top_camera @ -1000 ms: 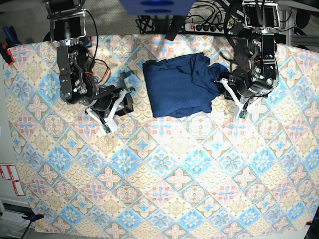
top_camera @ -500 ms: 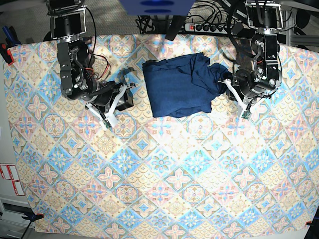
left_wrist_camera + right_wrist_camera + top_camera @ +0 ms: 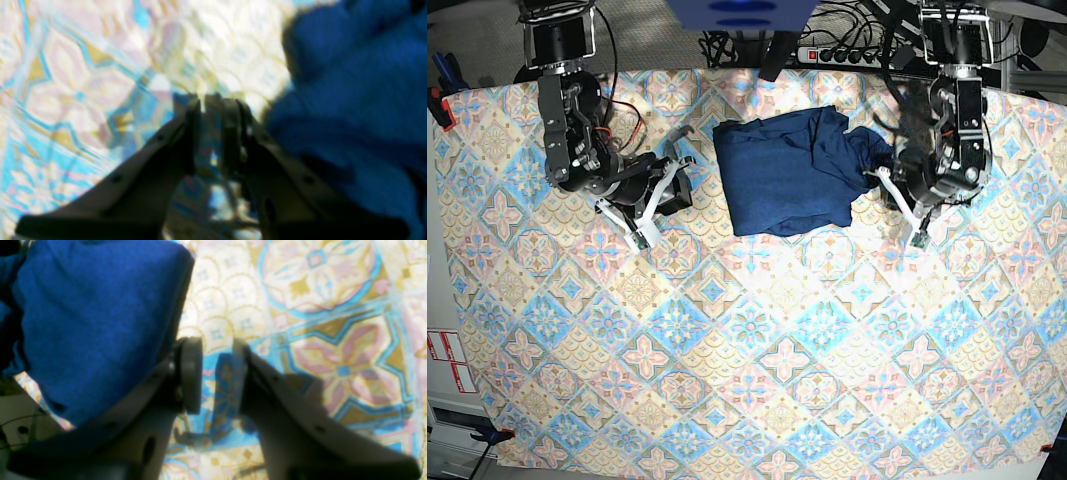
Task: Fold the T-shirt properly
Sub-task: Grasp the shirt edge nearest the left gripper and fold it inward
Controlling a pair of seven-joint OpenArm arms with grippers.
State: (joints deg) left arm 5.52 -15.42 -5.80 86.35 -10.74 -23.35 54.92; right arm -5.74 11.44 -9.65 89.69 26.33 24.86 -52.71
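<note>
I have the shirt (image 3: 792, 172) lying folded into a compact block at upper centre of the base view, on the patterned surface (image 3: 747, 340); a bunched lump, probably a sleeve, sticks out on its right edge. My left gripper (image 3: 905, 212) hangs just beside that lump, jaws slightly parted with only tablecloth between them. My right gripper (image 3: 655, 215), at the frame's left and apart from the cloth, also stands parted and empty. I judge both arms have let go because the fold is nearly finished.
</note>
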